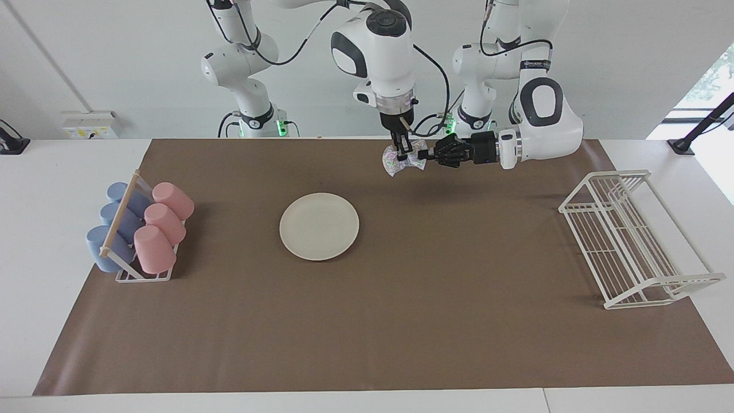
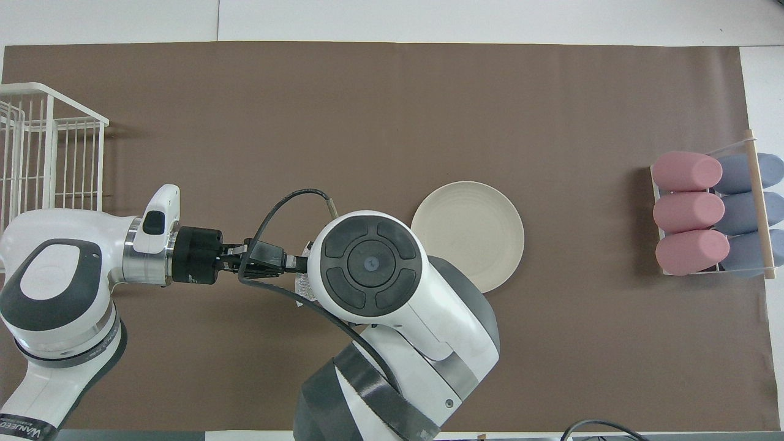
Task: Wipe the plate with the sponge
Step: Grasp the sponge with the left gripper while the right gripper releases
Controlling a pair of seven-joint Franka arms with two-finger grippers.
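Note:
The cream-white plate (image 1: 319, 226) lies flat on the brown mat; it also shows in the overhead view (image 2: 467, 236). The silvery glittery sponge (image 1: 395, 162) hangs in the air over the mat, off the plate toward the left arm's end. My right gripper (image 1: 403, 147) points straight down and is opening to let go of the sponge's middle. My left gripper (image 1: 425, 154) reaches in level from the side and its tip meets the sponge's edge. In the overhead view the right arm's wrist hides its gripper, and only a sliver of the sponge (image 2: 301, 288) shows beside the left gripper (image 2: 286, 263).
A rack (image 1: 120, 272) holding several pink and blue cups lying on their sides stands at the right arm's end. A white wire dish rack (image 1: 631, 241) stands at the left arm's end. A brown mat (image 1: 367, 321) covers the table.

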